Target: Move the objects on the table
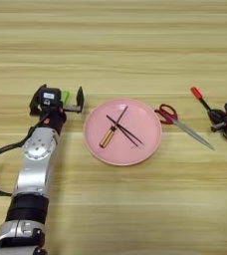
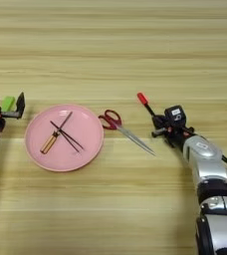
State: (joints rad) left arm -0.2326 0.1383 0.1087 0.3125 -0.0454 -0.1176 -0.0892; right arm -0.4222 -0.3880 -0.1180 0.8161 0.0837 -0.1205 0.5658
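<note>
screwdriver on plate (tweezers crossing), right gripper on pen

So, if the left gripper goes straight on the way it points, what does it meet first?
Probably nothing: the left gripper points away from the robot, and only bare table lies ahead up to the picture's edge. The pink plate sits off to its right.

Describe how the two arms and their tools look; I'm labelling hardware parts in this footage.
Both arms have silver-grey shells with black joint bands. The left arm shows a round perforated disc, an orange spot near the wrist and a looping black cable. The left tool is black with a white label and green patch. The right tool is black, also white-labelled.
</note>
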